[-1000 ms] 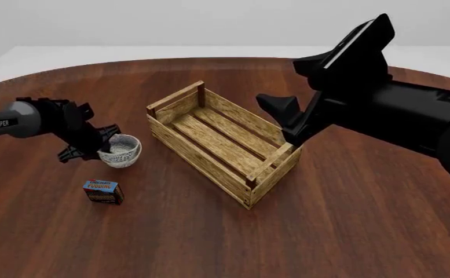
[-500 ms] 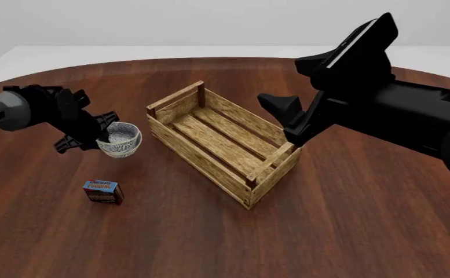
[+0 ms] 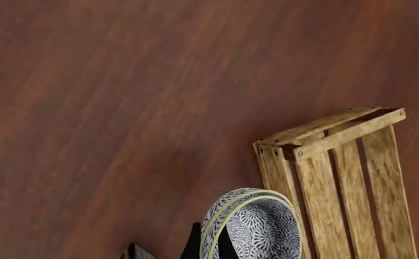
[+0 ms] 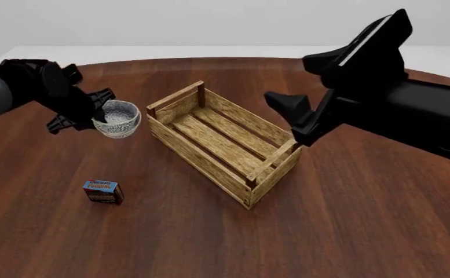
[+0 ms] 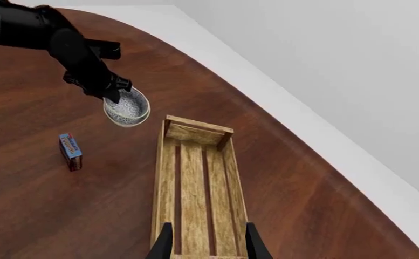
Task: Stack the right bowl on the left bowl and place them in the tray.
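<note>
The left gripper [image 4: 95, 114] is clamped on the rim of the small round white bowls with the grey-blue speckled pattern [image 4: 118, 119]. The left wrist view shows two rims nested one inside the other [image 3: 247, 226], so I take it the stacking is done and this is the carry. The pair hangs above the dark wooden table [image 4: 171, 231], apart from its surface, and just beside the near corner of the large light-brown slatted wooden tray [image 4: 223, 142], not over it yet. Pinching the rim on the side away from the tray leaves the stack's underside free to go down onto the slats, which is probably why it is held that way.

The left arm reaches in from its side with the wrist turned, so the bowls sit a little tilted towards the tray. The right arm hangs high over the tray's other end, its gripper [image 5: 207, 240] empty with the fingers parted and pointing down along the slats, seemingly just parked clear.

A small blue-topped brown box [image 4: 102, 191] lies on the table, nearer the arms' side, well apart from the bowls.
</note>
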You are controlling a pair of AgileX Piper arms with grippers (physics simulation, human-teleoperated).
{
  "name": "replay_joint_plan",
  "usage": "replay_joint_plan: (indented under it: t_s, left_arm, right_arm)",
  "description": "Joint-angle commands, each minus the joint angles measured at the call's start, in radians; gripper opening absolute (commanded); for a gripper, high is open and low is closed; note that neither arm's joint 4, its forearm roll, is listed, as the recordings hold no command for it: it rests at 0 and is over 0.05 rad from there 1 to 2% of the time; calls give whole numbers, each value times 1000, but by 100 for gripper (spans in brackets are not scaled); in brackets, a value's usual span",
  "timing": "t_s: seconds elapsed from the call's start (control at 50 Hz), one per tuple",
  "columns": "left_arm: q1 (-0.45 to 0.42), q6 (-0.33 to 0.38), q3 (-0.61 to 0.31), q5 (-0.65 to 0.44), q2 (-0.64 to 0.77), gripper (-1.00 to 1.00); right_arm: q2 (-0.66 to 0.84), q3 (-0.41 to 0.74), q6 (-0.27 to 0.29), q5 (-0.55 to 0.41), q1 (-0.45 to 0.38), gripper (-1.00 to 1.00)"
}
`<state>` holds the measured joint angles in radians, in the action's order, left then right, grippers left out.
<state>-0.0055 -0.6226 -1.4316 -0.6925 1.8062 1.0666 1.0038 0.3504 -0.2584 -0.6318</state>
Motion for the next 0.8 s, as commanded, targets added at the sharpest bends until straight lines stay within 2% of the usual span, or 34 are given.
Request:
replay_joint_plan:
  t_s: [0.02,0.18,0.74,0.8]
  left_arm:
    - [-33,-38,-2,-24,-80,-100]
    - [-34,-35,-40,-60,-90,-100]
    - [-50,-39,-41,-57,-100,-100]
    - [-43,-23,-59,-66,-78,-100]
  right_arm:
    - [-9,-2,2,-4,2,100]
    - [-16,-2,3,-7,5,100]
    - [-18,-2,3,-8,5,100]
    - [-18,-2,4,-9,7,100]
